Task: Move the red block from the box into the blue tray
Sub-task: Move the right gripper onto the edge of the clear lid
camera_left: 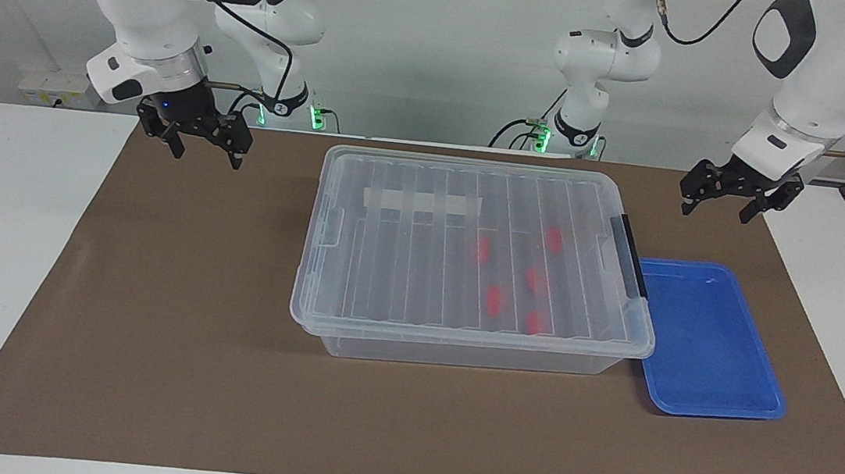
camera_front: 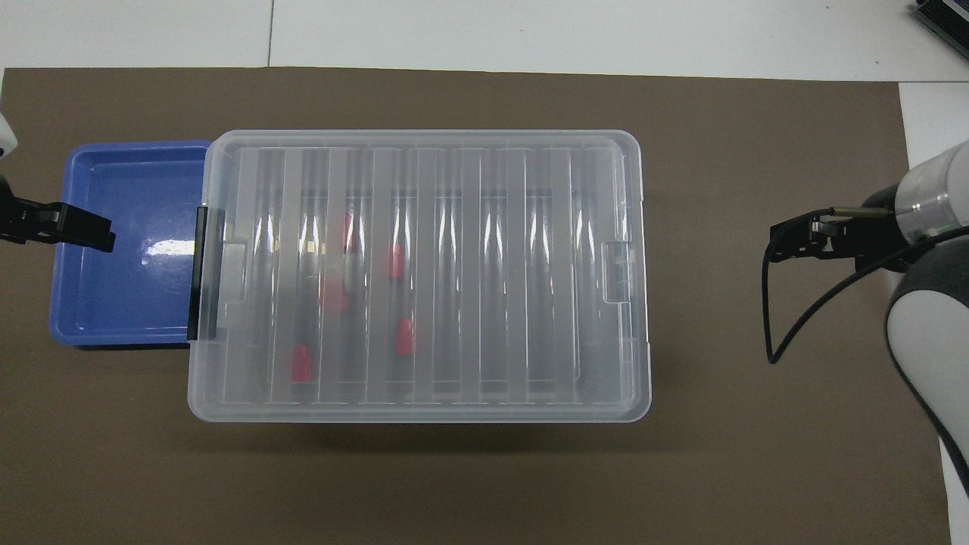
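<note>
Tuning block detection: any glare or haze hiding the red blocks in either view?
Overhead view: bright vertical glare streaks run along the ribbed lid of the box, and the red blocks show only as soft smudges through it; there is also a white highlight on the blue tray. Facing view: the lid shows less glare, but the blocks look hazy; the box casts a soft shadow on the brown mat.

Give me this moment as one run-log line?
box: lid on | red blocks: inside | blue tray: empty | left gripper: open, waiting | right gripper: open

Bright even light, lid [camera_front: 416, 272] glare, sharp
</note>
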